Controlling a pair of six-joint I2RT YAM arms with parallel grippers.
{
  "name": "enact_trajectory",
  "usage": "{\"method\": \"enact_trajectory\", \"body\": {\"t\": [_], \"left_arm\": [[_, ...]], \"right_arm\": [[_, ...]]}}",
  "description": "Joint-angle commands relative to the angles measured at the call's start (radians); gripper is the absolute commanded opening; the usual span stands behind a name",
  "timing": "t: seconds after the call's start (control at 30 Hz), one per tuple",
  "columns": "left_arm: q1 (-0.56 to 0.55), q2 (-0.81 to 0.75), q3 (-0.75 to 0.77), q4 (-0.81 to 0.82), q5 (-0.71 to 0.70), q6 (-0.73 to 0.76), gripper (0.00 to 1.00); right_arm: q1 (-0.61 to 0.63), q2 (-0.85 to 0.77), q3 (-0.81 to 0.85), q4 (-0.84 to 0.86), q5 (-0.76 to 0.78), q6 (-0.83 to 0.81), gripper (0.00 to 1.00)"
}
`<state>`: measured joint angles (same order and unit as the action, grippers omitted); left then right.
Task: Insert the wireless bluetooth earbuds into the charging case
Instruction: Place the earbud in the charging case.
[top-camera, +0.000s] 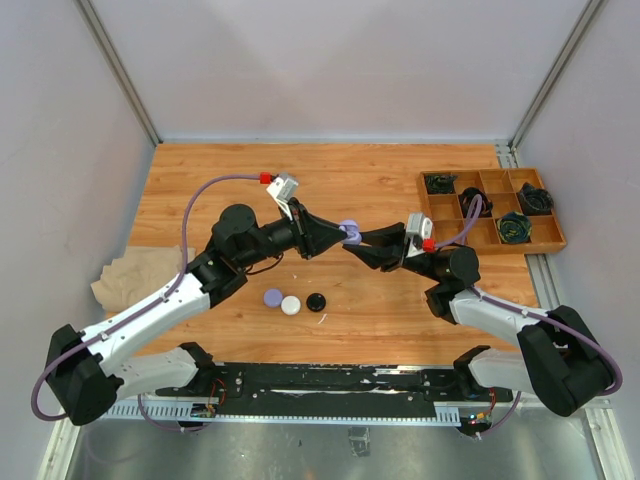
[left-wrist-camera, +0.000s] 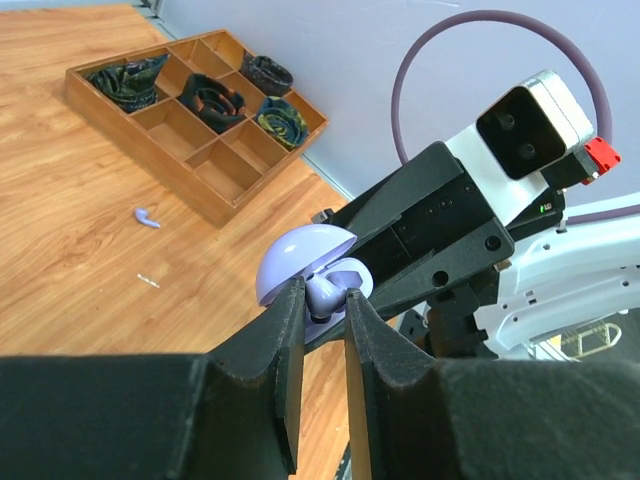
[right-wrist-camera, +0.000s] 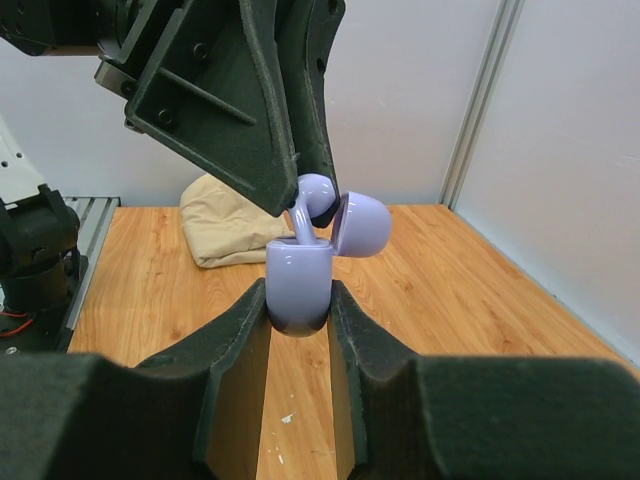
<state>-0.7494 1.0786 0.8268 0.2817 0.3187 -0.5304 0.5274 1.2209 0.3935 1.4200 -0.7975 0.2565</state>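
— Status?
— My right tool (right-wrist-camera: 298, 300) clamps the lavender case (right-wrist-camera: 298, 275), lid up; left tool (left-wrist-camera: 325, 300) pinches an earbud (left-wrist-camera: 323, 291) at its mouth. Only the left wrist view shows a second earbud (left-wrist-camera: 147, 217) on the table (left-wrist-camera: 60, 260).

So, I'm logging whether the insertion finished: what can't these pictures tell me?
1. Earbud depth: in the right wrist view, the lavender case wall hides the lavender earbud stem's end.
2. Case sockets: in the left wrist view, the left end effector blocks them.
3. Top view: the joint is too small, and the right end effector overlaps the lavender case.
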Motion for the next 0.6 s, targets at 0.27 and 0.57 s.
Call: {"method": "enact_trajectory", "body": {"t": [0.27,0.57], "left_arm": [[0.001,-0.008,0.117,-0.203,0.026,0.094,0.05],[0.001,-0.001,0.19,-0.321,0.035,0.153,0.05]], "right_arm": [[0.0,-0.029,0.012,0.105,-0.037,-0.023,0.01],[0.0,-0.035,0.007,0.104,-0.046,-0.036,0.01]]}}
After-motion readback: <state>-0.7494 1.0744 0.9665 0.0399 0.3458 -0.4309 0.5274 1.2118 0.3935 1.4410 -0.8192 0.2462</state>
